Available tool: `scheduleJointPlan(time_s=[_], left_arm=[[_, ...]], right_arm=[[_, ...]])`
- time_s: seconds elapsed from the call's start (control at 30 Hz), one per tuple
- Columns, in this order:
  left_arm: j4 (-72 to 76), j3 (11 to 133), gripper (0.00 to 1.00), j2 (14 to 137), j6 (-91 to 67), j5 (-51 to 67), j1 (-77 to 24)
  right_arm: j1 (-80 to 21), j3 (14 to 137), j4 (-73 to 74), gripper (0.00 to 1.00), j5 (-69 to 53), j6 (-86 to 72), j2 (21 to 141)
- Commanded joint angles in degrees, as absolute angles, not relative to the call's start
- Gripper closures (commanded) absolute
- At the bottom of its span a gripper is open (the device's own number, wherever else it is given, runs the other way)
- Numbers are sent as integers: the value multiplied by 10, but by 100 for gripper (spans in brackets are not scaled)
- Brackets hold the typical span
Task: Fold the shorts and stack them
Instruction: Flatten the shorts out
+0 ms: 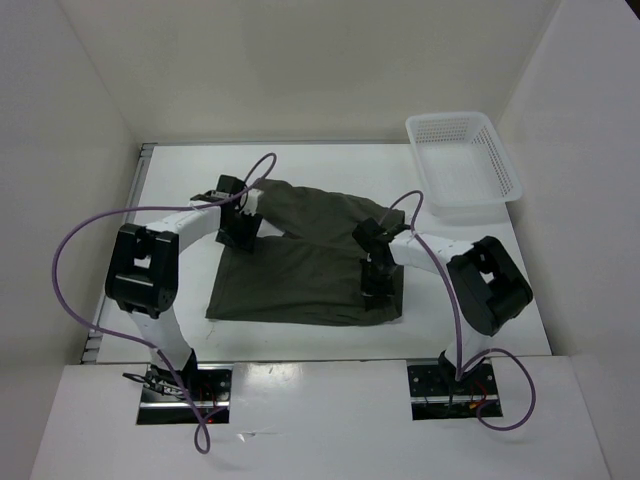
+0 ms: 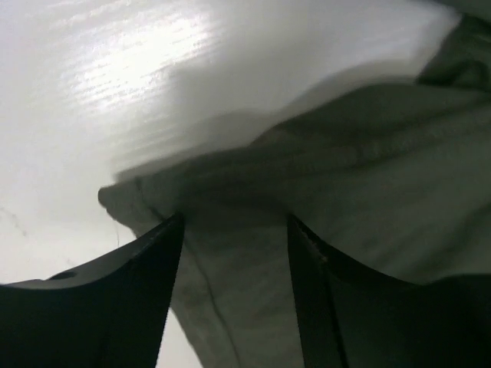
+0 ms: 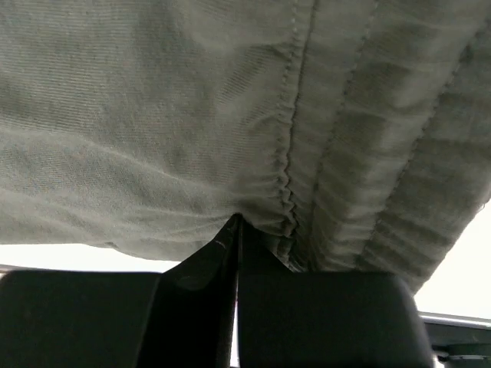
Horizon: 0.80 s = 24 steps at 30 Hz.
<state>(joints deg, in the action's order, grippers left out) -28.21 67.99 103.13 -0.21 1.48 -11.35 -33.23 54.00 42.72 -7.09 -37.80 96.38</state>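
The dark olive shorts lie spread on the white table, one leg folded over toward the back left. My left gripper sits at the shorts' left leg edge. In the left wrist view its fingers stand wide apart, with the cloth beside the hem corner lying between them. My right gripper is at the shorts' right edge by the gathered waistband. In the right wrist view it is pressed shut, pinching the cloth beside a gathered seam, and the fabric drapes above it.
A white plastic lattice basket stands at the back right corner of the table. White walls enclose the table on the left, back and right. Purple cables loop from both arms.
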Motion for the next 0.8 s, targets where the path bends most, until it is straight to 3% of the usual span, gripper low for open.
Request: scheduleJointPlan(time_s=[0.0, 0.13, 0.27, 0.43, 0.6, 0.7, 0.77], left_arm=[[-179, 665, 35, 1055, 0, 5, -112], [-164, 691, 36, 1119, 0, -44, -100], [-217, 788, 45, 1207, 0, -74, -62], [-218, 750, 45, 1162, 0, -62, -52], [-276, 690, 45, 1099, 0, -18, -52], [-301, 660, 43, 1073, 0, -23, -45], [-308, 655, 42, 1037, 0, -23, -40]], right_arm=[[-338, 527, 416, 100, -40, -418, 983], [-338, 529, 429, 100, 9, -449, 1015], [-338, 552, 436, 100, 47, -449, 1033], [-319, 585, 441, 100, 83, -433, 1038], [-319, 618, 386, 100, 32, -364, 1000], [-319, 658, 386, 88, 32, -324, 975], [-319, 712, 381, 73, 19, -300, 958]])
